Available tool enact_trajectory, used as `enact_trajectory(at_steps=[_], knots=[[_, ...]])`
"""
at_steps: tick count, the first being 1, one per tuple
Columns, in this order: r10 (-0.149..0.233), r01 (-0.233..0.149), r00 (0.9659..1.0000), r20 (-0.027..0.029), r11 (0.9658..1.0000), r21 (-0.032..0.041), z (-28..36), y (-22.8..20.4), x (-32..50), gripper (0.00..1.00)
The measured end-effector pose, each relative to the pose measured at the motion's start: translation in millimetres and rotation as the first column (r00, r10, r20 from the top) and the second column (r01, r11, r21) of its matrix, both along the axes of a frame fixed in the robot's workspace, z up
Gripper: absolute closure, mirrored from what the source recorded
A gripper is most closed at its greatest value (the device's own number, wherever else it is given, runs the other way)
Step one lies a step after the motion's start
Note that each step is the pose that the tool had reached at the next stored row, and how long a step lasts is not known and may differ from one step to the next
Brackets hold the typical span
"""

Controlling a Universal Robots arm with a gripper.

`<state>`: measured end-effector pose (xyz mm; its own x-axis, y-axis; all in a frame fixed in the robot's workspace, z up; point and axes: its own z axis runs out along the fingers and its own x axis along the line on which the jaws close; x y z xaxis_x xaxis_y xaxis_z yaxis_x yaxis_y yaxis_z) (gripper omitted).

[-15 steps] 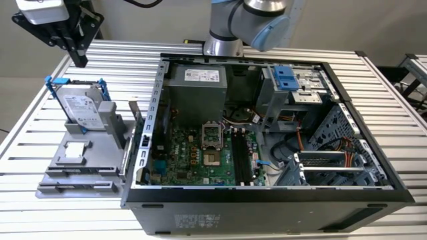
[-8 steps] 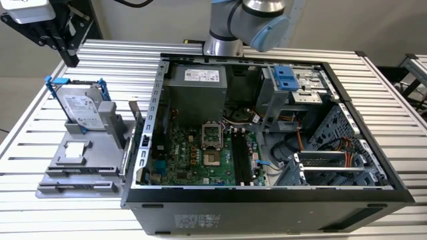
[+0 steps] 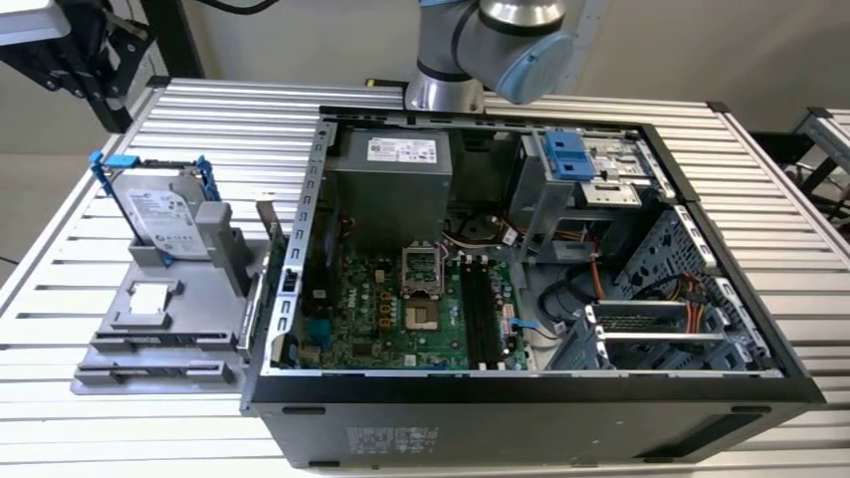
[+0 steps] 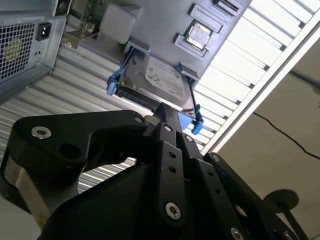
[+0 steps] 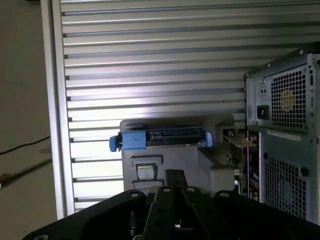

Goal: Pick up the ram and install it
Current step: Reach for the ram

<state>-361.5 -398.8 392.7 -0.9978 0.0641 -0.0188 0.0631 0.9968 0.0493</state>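
Observation:
The ram [image 3: 270, 229] is a thin dark stick standing on edge in the grey holder [image 3: 159, 319], at the end away from the hard drive. In the first wrist view an expansion card's greenish edge [image 5: 234, 141] shows beside the case's back panel. My gripper [image 3: 106, 85] hangs high above the table at the exterior view's far left, well above the holder. Its black fingers [image 5: 174, 176] lie pressed together, shut, with nothing between them. In the second wrist view the fingertips [image 4: 165, 114] point toward the hard drive. The long black memory slots [image 3: 485, 309] lie on the green motherboard.
A silver hard drive in a blue bracket [image 3: 159, 214] stands upright in the holder. A small square chip [image 5: 145, 171] lies in a holder pocket. The case holds a power supply [image 3: 385, 174], drive cages [image 3: 664, 329] and cables. The slatted metal table [image 3: 797, 249] surrounds everything.

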Motion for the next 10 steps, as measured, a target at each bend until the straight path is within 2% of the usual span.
enact_trajectory(at_steps=[4,7,10], knots=[[0.018,-0.018,0.9998,0.0001,0.9998,0.0001,0.0,0.0,-5.3,1.00],[0.038,-0.038,0.9993,0.0001,0.9993,0.0001,0.0,0.1,-7.3,1.00],[0.043,-0.043,0.9991,0.0001,0.9991,0.0001,0.0,0.3,-7.9,1.00]])
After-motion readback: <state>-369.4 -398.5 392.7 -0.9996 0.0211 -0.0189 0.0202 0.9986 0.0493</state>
